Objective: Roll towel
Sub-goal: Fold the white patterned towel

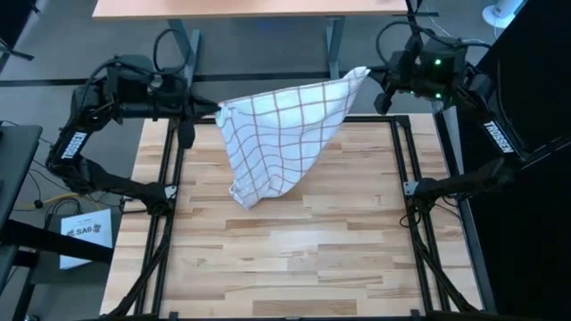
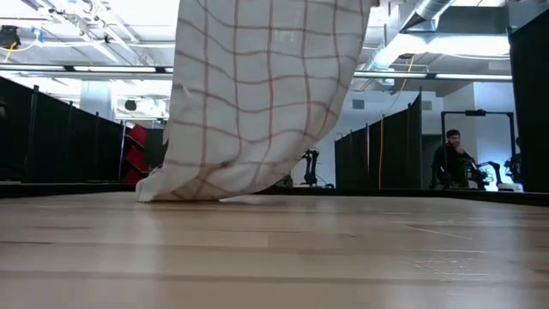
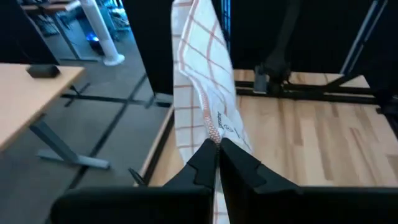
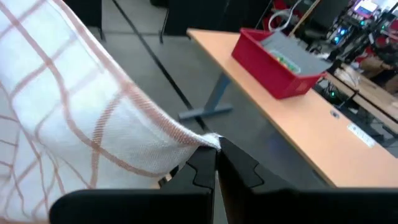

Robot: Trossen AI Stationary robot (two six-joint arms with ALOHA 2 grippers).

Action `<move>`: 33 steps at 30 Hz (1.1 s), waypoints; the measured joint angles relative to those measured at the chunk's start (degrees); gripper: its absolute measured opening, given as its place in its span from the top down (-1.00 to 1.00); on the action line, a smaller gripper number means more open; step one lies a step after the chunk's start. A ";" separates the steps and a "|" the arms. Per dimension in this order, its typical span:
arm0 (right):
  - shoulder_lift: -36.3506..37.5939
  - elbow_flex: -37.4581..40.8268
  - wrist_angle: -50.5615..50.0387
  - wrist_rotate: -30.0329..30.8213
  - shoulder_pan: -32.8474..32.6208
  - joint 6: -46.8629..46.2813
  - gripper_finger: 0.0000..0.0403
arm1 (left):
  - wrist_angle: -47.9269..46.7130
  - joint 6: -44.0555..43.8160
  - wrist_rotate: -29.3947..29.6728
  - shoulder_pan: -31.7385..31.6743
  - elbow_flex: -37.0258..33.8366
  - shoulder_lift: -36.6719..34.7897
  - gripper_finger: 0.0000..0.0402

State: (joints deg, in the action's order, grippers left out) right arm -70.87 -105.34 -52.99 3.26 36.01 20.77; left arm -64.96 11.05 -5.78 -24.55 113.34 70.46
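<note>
Pinching neighbouring corners, the left tool (image 1: 217,111) and right tool (image 1: 368,73) hold the towel (image 1: 281,134) above the table (image 1: 294,259).

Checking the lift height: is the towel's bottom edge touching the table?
Touching. The low view shows the towel's lower edge resting on the table.

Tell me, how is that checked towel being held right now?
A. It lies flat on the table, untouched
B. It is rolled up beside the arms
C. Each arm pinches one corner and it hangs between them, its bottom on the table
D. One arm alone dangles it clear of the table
C: the left gripper and the right gripper each pinch a corner of the towel, whose lower end rests on the wooden table.
</note>
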 joint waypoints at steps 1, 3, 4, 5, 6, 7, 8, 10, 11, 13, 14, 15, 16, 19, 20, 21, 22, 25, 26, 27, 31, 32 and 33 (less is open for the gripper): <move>-0.04 -0.69 -0.03 -0.19 0.00 -0.29 1.00 | 0.25 0.49 0.01 -0.36 0.51 0.02 1.00; -0.04 -2.02 0.13 -0.31 0.00 -0.74 1.00 | 1.02 1.10 -0.01 -0.66 1.31 0.00 1.00; -0.04 -2.65 0.24 -0.34 0.00 -0.87 1.00 | 1.62 1.15 -0.02 -0.66 1.59 -0.07 1.00; -0.04 -3.38 0.42 -0.39 0.00 -0.87 1.00 | 1.99 1.16 -0.02 -0.67 2.02 -0.08 1.00; -0.04 -4.08 0.54 -0.43 0.00 -0.87 1.00 | 2.10 1.19 0.00 -0.68 2.60 -0.04 1.00; -0.04 -4.70 0.63 -0.53 0.00 -0.87 1.00 | 1.96 1.31 -0.01 -0.68 3.28 0.03 1.00; -0.04 -5.29 0.90 -0.76 0.00 -0.91 1.00 | 1.85 1.38 -0.02 -0.68 4.01 0.06 1.00; -0.04 -6.39 1.80 -2.17 0.00 -1.07 1.00 | 1.89 1.38 -0.06 -0.68 5.64 0.03 1.00; -0.04 -6.91 2.24 -2.76 0.02 -1.28 1.00 | 1.83 1.38 -0.07 -0.68 6.47 -0.02 1.00; -0.04 -7.89 3.13 -3.62 0.02 -1.36 1.00 | 1.59 1.40 -0.07 -0.68 8.10 -0.07 1.00; -0.04 -8.27 3.39 -3.75 0.00 -1.34 1.00 | 1.60 1.40 -0.07 -0.68 8.77 -0.09 1.00; -0.06 -8.59 3.76 -3.85 0.00 -1.30 1.00 | 1.56 1.40 -0.07 -0.68 9.50 -0.06 1.00; -0.19 -8.97 4.11 -3.86 0.00 -1.30 1.00 | 1.48 1.40 -0.09 -0.68 10.32 0.00 1.00; -0.85 -10.59 4.35 -3.86 0.02 -0.98 1.00 | 1.46 1.97 -0.09 -0.68 12.91 0.04 1.00; -1.19 -11.11 4.57 -3.86 0.02 -0.94 1.00 | 1.75 2.17 -0.08 -0.68 13.68 0.04 1.00; -1.55 -11.66 5.21 -3.93 0.01 -0.86 1.00 | 2.29 2.39 -0.04 -0.68 14.31 0.02 1.00; -1.79 -12.09 6.20 -3.95 0.00 -0.82 1.00 | 2.85 2.66 0.10 -0.68 14.83 0.00 1.00; -3.03 -13.40 8.40 -3.95 0.05 0.58 1.00 | 3.51 3.90 1.56 -0.68 16.41 0.09 1.00; -3.52 -13.96 9.20 -3.92 0.15 0.95 1.00 | 3.84 4.39 2.19 -0.68 16.70 0.09 1.00; -4.02 -14.58 9.67 -3.86 0.19 1.26 1.00 | 4.38 4.80 3.07 -0.70 16.90 0.09 1.00; -6.19 -17.67 9.74 -3.84 1.18 1.84 1.00 | 6.35 5.98 4.39 -1.47 17.94 0.09 1.00; -6.67 -18.29 9.75 -3.83 1.35 1.92 1.00 | 6.63 6.25 4.58 -1.80 18.28 0.09 1.00; -7.07 -18.87 9.78 -3.81 1.46 2.20 1.00 | 6.95 6.41 4.63 -2.07 18.51 0.09 1.00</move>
State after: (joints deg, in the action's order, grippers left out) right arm -77.95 -124.21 -43.21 -0.54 37.47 22.97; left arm -58.01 17.46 -1.15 -26.62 131.86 70.54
